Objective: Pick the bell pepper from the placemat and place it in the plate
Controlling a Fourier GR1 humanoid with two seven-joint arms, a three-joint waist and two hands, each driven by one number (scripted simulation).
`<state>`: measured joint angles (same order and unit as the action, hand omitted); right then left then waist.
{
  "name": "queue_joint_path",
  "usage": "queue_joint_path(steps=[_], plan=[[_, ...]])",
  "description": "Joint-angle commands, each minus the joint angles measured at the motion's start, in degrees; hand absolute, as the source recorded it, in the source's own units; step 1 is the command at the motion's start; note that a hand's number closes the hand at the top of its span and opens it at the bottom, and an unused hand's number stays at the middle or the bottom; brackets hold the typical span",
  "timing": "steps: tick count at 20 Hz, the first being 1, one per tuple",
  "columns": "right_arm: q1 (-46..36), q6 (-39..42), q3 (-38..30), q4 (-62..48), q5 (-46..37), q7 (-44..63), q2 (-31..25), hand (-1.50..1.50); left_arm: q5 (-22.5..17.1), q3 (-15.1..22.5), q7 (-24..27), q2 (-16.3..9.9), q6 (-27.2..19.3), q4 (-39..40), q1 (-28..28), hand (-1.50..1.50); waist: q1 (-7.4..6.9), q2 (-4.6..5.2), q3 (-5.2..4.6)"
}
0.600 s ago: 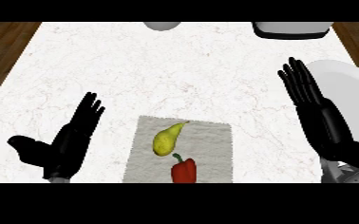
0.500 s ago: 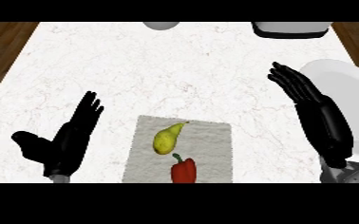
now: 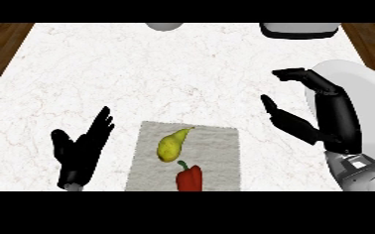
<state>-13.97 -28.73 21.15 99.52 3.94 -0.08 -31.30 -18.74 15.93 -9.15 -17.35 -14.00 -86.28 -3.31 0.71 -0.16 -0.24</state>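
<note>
no readable text, labels or numbers anywhere

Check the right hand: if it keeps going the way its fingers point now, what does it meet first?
The right hand points its curled fingers left, across bare counter. That line looks free to the picture's edge; the pear and bell pepper lie nearer the robot, off it. Height is unclear.
</note>
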Motion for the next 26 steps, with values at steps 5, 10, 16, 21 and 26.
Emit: queue_joint_path(steps=[5, 10, 16, 21, 26], plan=[[9.9, -2.1, 1.6, 4.7, -8.6, -5.5, 8.1, -1.5, 2.0, -2.8, 1.2, 2.7, 3.8, 6.3, 2.3, 0.0, -0.65, 0.14, 0.24], [7.4, 3.8, 6.4, 13.4, -15.5, 12.9, -3.0, -1.5, 1.6, -2.9, 1.5, 2.6, 3.7, 7.2, 3.5, 0.0, -0.23, 0.01, 0.03], [8.3, 14.9, 14.9, 19.3, -22.2, 25.8, -10.2, -1.5, 2.9, -1.5, -1.7, 3.5, 1.9, 5.0, 4.5, 0.0, -0.11, -0.12, 0.05], [0.1, 24.1, 17.9, 23.0, -25.5, 41.9, -7.9, -1.5, 1.1, -3.6, -2.2, 1.7, 4.7, 4.4, 4.0, 0.0, -1.05, 0.02, 0.11], [-6.1, 27.2, 27.0, 17.6, -34.6, 54.2, 7.4, -1.5, 3.0, -2.7, -1.8, 4.3, 3.7, 6.4, 4.7, 0.0, -1.12, 0.13, 0.16]])
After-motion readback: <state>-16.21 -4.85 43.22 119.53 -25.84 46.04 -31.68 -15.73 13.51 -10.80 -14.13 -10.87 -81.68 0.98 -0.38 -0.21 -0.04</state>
